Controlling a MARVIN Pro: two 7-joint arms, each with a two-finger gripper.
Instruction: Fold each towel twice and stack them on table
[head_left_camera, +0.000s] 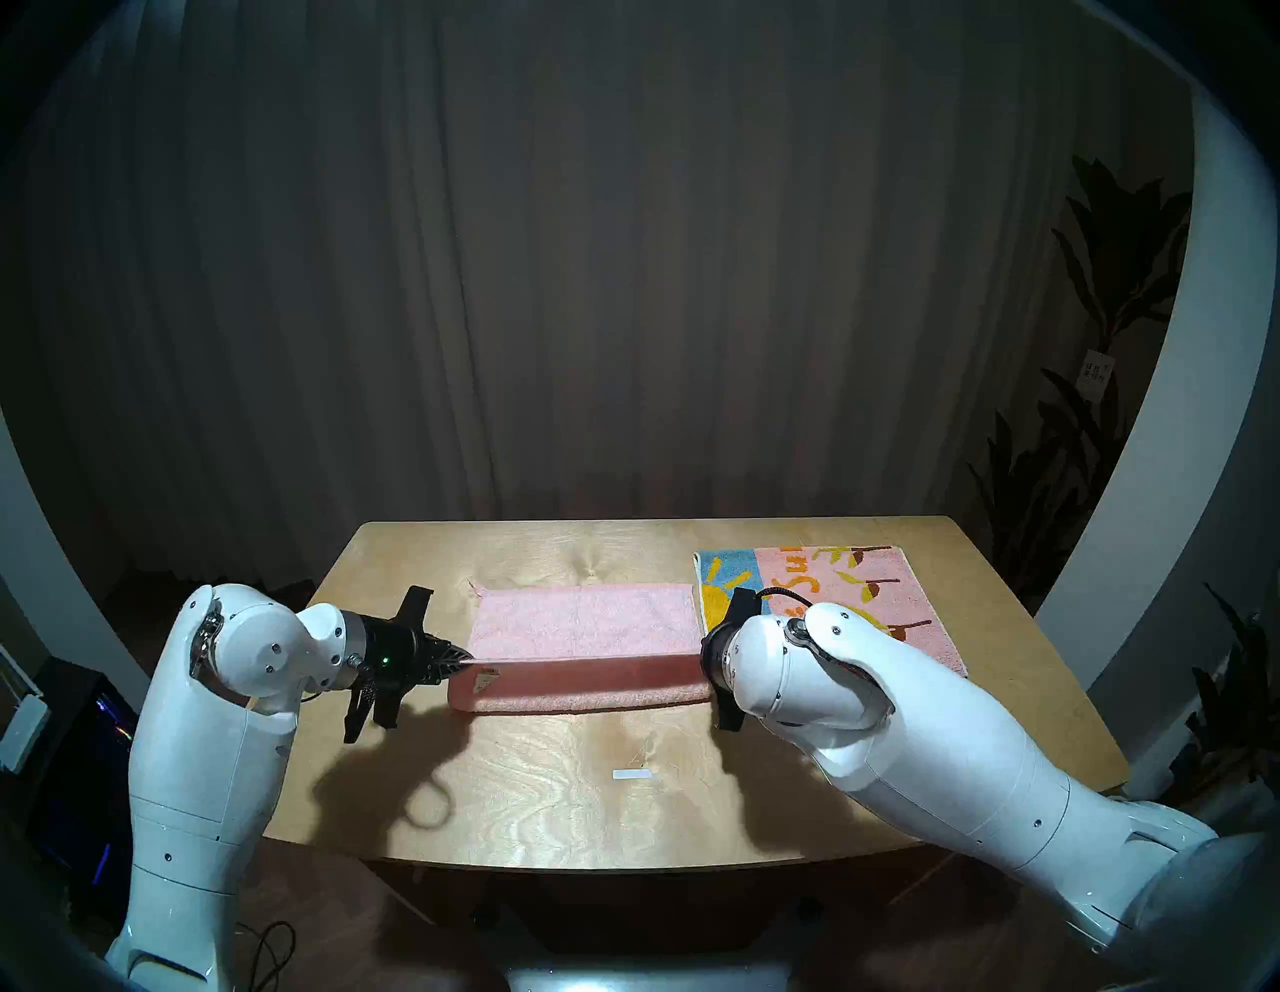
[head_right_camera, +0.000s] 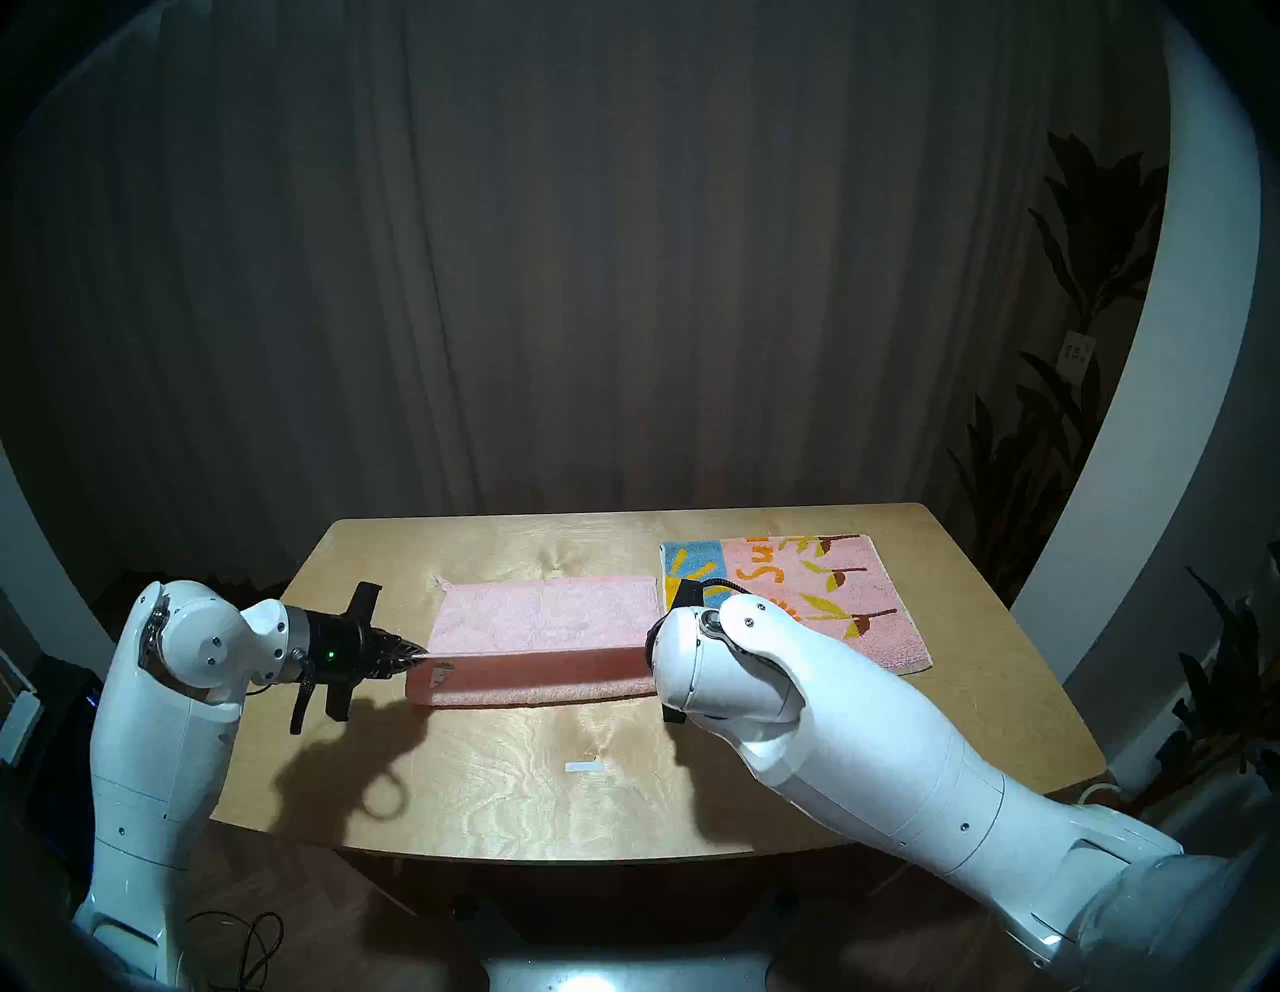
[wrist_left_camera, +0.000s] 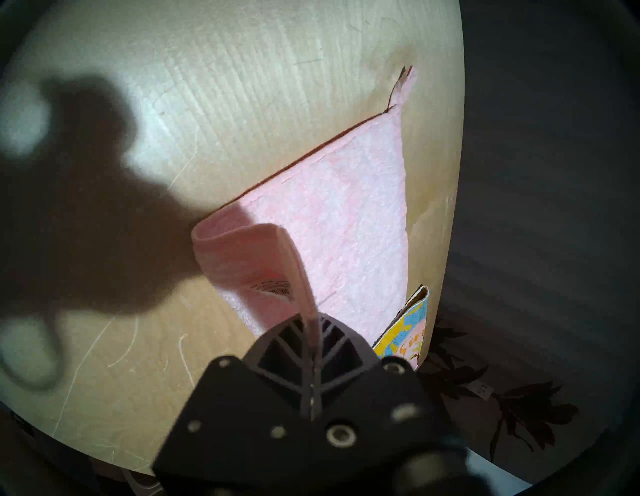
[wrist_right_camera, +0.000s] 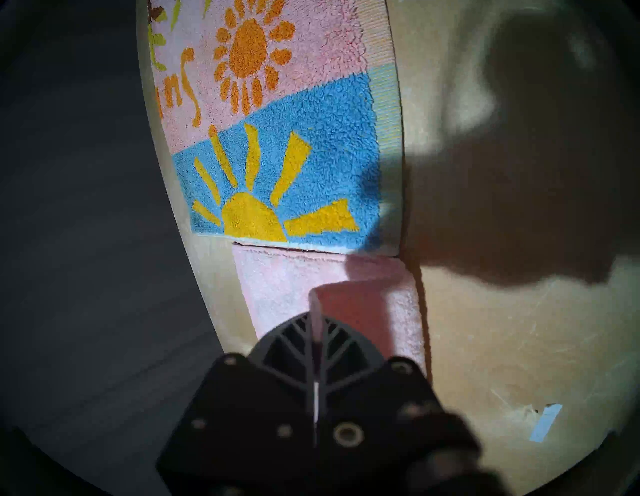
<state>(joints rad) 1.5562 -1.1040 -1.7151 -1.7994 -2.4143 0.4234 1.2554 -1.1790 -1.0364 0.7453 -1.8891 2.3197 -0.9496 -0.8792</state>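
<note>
Both grippers, left (head_left_camera: 463, 663) and right (wrist_right_camera: 316, 313), pinch the pink towel's (head_left_camera: 589, 627) lifted near edge; sun towel (head_left_camera: 859, 589) touches its right end; tape (head_left_camera: 632, 774) lies nearer on the table (head_left_camera: 554, 796).

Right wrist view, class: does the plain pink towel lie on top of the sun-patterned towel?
No: the plain pink towel lies beside the sun-patterned towel, their edges meeting with a thin dark gap between them on the table.

The plain pink towel (head_left_camera: 582, 627) is spread mid-table (head_left_camera: 554, 796), its near edge lifted and rolled over toward 12 o'clock, while the sun-patterned towel (head_left_camera: 852, 589) is laid flat, touching it at 3 o'clock.
</note>
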